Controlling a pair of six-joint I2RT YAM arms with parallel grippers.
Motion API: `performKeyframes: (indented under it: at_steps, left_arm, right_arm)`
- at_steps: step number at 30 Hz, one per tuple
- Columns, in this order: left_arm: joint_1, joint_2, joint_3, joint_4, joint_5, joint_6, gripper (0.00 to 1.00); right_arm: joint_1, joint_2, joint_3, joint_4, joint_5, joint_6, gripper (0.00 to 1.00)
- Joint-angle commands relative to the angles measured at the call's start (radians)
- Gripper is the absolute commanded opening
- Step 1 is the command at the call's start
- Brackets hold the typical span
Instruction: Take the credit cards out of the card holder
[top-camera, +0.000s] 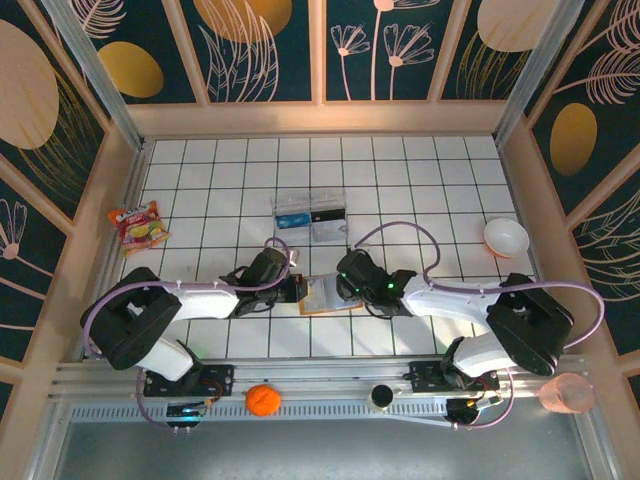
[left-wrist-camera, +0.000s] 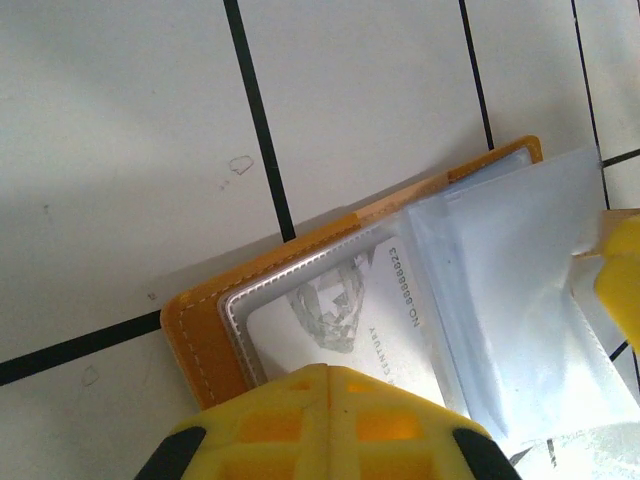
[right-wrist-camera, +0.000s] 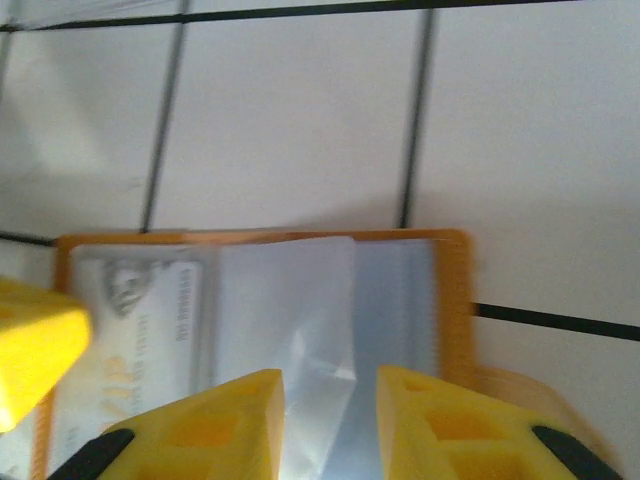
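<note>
The orange card holder (top-camera: 325, 293) lies open on the white tiled table between my two grippers. In the left wrist view its leather edge (left-wrist-camera: 195, 330) frames a silver credit card (left-wrist-camera: 340, 310) tucked in a clear pocket. My left gripper (left-wrist-camera: 325, 375) is shut, fingertips together, resting on that card's near end. A clear plastic sleeve (left-wrist-camera: 510, 300) stands up from the spine. In the right wrist view my right gripper (right-wrist-camera: 330, 400) is open over that sleeve (right-wrist-camera: 290, 310), which runs between the jaws. The card holder's right edge (right-wrist-camera: 450, 300) and the silver card (right-wrist-camera: 140, 320) show there too.
A clear plastic box (top-camera: 310, 215) with cards in it stands just behind the card holder. A snack packet (top-camera: 138, 225) lies at the left, a white bowl (top-camera: 506, 237) at the right. An orange fruit (top-camera: 262, 399) and a pink cup (top-camera: 565, 392) sit on the front rail.
</note>
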Motion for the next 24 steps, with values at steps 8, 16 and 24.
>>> performKeyframes:
  at_steps: [8, 16, 24]
  left_arm:
    - [-0.004, -0.014, 0.046, -0.058, 0.022, 0.048, 0.00]
    - [-0.006, -0.005, 0.039, -0.046, 0.018, 0.049, 0.00]
    - [-0.004, 0.022, 0.040, -0.033, 0.016, 0.049, 0.00]
  right_arm:
    - [-0.044, -0.189, -0.031, -0.024, 0.028, -0.064, 0.37]
    - [-0.056, -0.052, 0.028, 0.141, -0.450, -0.176, 0.25]
    - [-0.051, 0.064, 0.017, 0.060, -0.355, -0.119, 0.17]
